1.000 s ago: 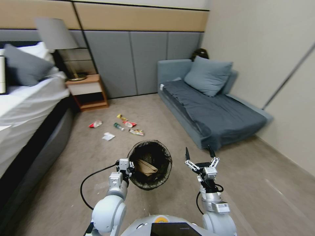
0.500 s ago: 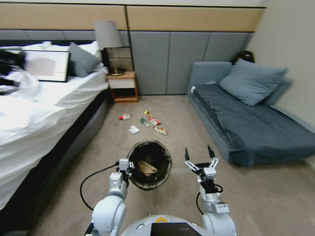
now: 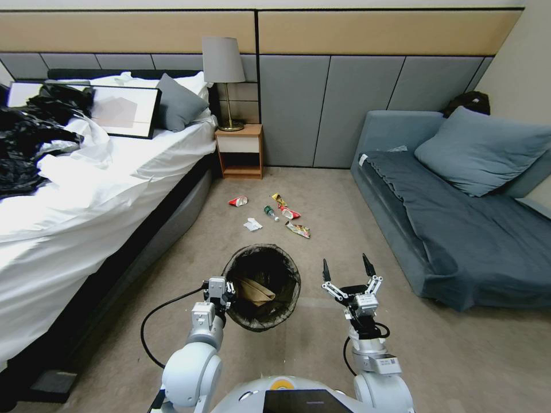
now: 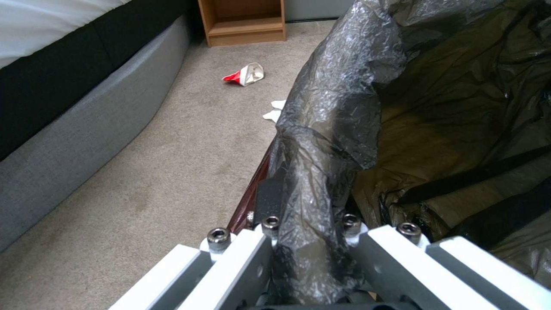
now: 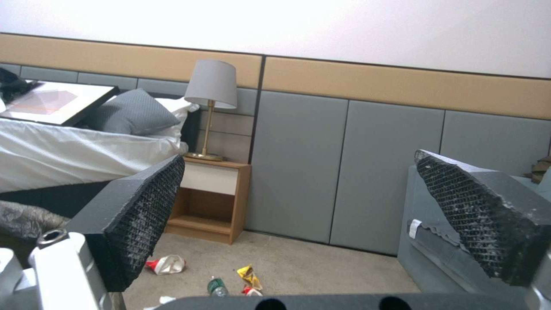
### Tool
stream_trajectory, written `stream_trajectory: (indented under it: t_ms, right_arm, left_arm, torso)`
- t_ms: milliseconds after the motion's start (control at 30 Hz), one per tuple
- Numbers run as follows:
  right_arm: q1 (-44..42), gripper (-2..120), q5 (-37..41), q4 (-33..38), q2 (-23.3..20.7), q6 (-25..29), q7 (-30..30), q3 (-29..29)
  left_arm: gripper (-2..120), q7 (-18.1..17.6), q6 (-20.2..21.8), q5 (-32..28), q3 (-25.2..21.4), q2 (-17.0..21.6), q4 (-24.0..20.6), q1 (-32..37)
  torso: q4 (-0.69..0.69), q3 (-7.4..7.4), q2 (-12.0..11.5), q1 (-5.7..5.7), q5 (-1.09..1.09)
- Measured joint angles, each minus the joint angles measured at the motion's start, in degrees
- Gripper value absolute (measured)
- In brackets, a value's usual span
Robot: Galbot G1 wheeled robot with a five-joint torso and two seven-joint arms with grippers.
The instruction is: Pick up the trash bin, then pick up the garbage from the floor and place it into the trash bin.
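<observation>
Beige carpet runs from the white-sheeted bed, past the left tool clamped on the bag-lined rim of the small round dark trash bin, to the wide-open, empty right tool beside the bin, with the crinkly wrapper-and-bottle garbage lying well beyond the bin.

The trash bin is lined with crinkly, glossy dark plastic film, tan paper seen inside. Matt, short-pile carpet is laid underneath. Rough, textured black pads are fitted on the right tool; the wrappers look shiny.
</observation>
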Motion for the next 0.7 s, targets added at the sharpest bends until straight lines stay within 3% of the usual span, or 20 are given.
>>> stream_trajectory:
  t_ms: [700]
  right_arm:
    - [0.1,100,0.0,-0.7,0.0,0.4,-0.9,-0.1]
  left_arm:
    - [0,0.0,-0.6,0.1,-0.5,0.3,-0.1,0.1]
  torso:
    - [0.01,0.00,0.0,0.00,0.00]
